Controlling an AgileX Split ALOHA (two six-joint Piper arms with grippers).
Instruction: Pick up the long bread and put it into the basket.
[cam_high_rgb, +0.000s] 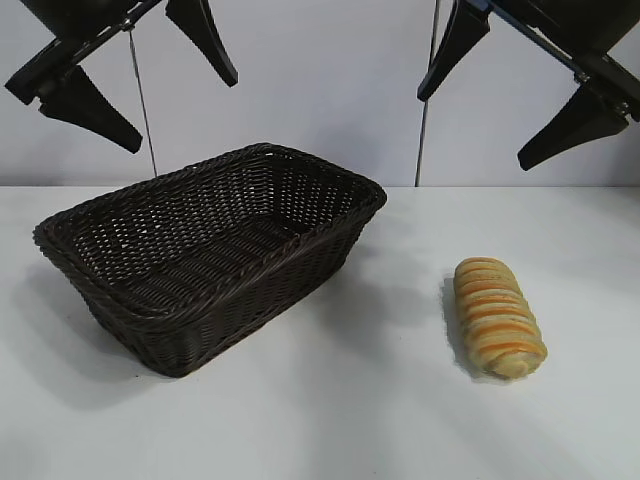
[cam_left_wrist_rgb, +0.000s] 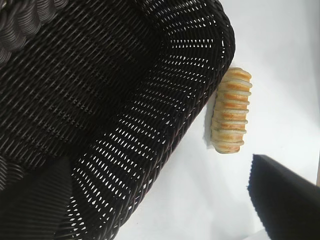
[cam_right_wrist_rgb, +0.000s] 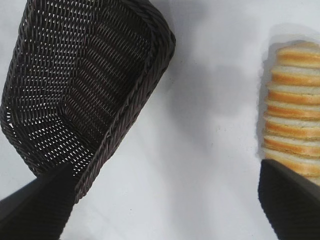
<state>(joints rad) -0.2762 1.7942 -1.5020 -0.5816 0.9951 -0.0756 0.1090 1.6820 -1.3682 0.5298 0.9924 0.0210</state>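
while the near edge of the desk (cam_high_rgb: 320, 440) lies bare in front of everything, the long bread (cam_high_rgb: 498, 317) rests flat on the desk's right half, closer to the near edge than to the far one, with one rounded end toward the near edge and the other toward the far edge. its orange-brown ridges run crosswise over the tan crust. to its left, apart from it with a strip of white desk between, stands the basket (cam_high_rgb: 150, 300), dark brown wicker with a braided rim, set at an angle so one corner points toward the near left part of the desk and the opposite corner toward the far edge; its inside holds nothing. beyond both, above the far edge and against the pale wall, hang the two arms. the left gripper (cam_high_rgb: 150, 85) hovers above the basket's far left side, fingers spread wide with nothing between them. the right gripper (cam_high_rgb: 510, 100) hovers high over the desk's right half, above the bread, fingers likewise spread wide, holding nothing.
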